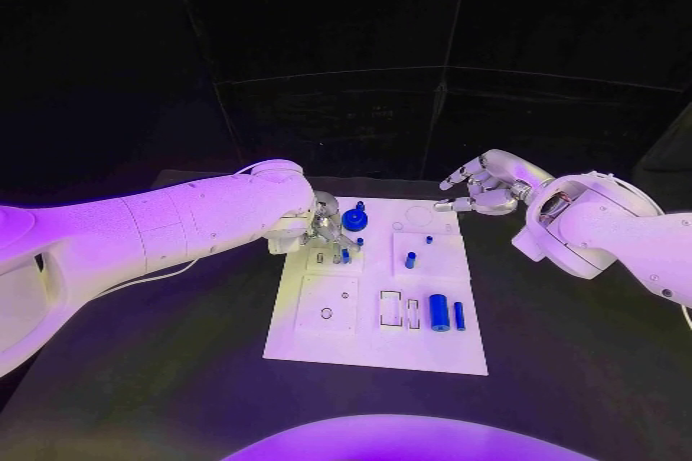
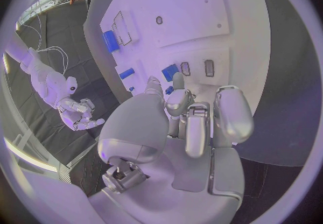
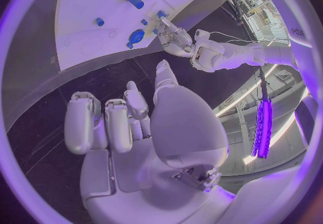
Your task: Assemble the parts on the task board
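In the head view the board [image 1: 378, 326] lies mid-table [image 1: 577, 381]; a round part [image 1: 355, 219] and small pegs [image 1: 410, 260] stand near its far end, two cylinders [image 1: 438, 312] lie loose by open slots, so most assembly seems left. The left hand [image 1: 323, 233] hovers over the far left corner; the right hand [image 1: 480, 193] hangs off the far right edge, fingers curled on nothing. In the left wrist view, the left hand's fingers are bent above a blue part [image 2: 170, 71]; I cannot tell if they grasp anything. The right wrist view shows black floor past the table's edge beneath the right hand.
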